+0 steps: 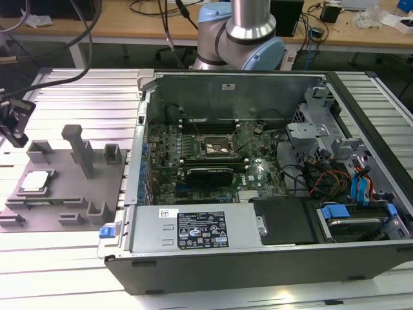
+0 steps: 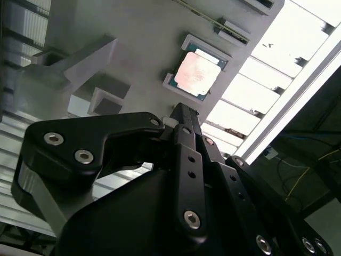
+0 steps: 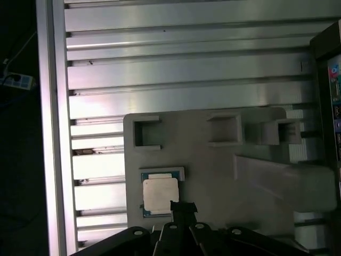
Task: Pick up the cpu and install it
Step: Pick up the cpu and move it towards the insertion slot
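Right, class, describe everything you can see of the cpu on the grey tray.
The cpu is a small flat square chip with a pale silvery metal top and a thin darker rim. It lies flat, top up, in a shallow framed recess of the grey tray, towards the exterior view's left. Only the tray touches it. The gripper hangs above it, apart.

- Ribbed aluminium table [image 1: 58, 271] — pale slats, bright glare across them.
- Wooden desk [image 1: 116, 29] along the back — black cables [image 1: 151, 8] trailing over it.
- Dark floor [image 1: 119, 58] beneath the desk.
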